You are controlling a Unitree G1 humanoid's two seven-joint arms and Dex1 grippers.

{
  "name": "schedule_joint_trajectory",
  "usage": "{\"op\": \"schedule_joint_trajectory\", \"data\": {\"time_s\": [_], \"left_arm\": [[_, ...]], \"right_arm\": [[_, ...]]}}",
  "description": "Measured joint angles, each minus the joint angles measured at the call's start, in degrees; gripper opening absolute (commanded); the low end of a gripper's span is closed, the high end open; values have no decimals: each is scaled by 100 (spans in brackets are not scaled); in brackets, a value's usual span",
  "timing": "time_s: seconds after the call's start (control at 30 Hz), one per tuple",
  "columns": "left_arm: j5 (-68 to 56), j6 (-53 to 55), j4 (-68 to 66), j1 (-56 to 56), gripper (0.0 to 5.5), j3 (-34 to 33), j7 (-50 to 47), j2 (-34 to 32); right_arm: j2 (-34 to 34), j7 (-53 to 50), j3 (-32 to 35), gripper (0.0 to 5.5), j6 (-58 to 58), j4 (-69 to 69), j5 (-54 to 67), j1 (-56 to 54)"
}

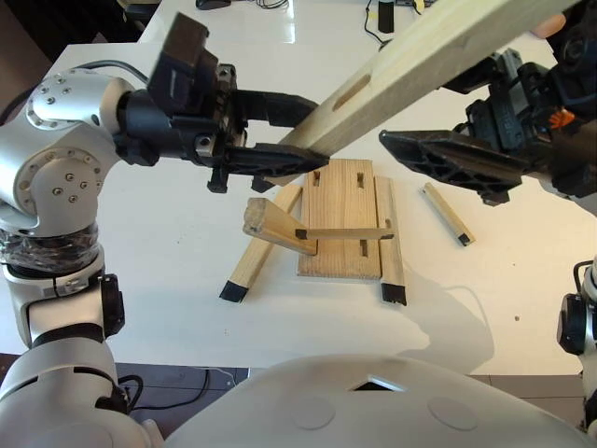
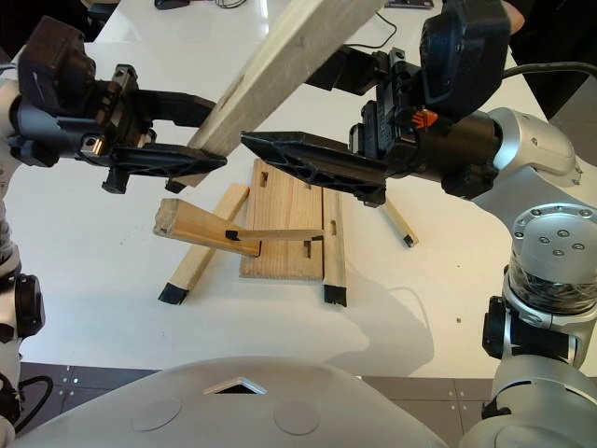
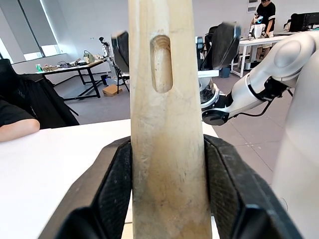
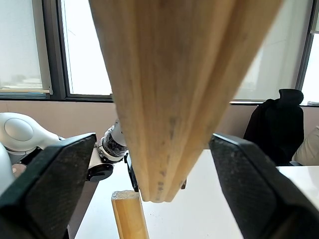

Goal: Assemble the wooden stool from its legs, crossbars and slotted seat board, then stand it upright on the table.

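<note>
My left gripper (image 1: 306, 136) is shut on the lower end of a long slotted wooden leg (image 1: 420, 56), held slanting in the air above the table. My right gripper (image 2: 280, 105) is open, its fingers (image 4: 55, 184) straddling that leg's middle with gaps on both sides. Below them the slotted seat board (image 1: 340, 201) lies flat on the white table (image 1: 140, 243). A leg (image 1: 254, 254) with a black foot lies at its left edge and another (image 1: 390, 252) along its right. A third leg (image 1: 275, 224) with a thin crossbar (image 1: 347, 233) plugged in stands upright in the board.
A loose short crossbar (image 1: 448, 213) lies on the table to the right of the board. Cables and dark objects (image 1: 382, 14) sit along the far edge. Bare table surface spreads to the left and in front of the parts.
</note>
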State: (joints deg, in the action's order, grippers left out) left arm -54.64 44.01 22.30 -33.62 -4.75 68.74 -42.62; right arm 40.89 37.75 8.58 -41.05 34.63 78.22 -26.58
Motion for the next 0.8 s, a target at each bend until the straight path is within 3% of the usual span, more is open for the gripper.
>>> {"op": "schedule_joint_trajectory", "data": {"time_s": [0.43,0.8], "left_arm": [[180,-101,111,125,200,182,160,-68],[114,156,-2,46,200,237,126,18]], "right_arm": [[18,121,-82,208,-5,77,-225,0],[172,484,-114,201,281,155,-633,211]]}}
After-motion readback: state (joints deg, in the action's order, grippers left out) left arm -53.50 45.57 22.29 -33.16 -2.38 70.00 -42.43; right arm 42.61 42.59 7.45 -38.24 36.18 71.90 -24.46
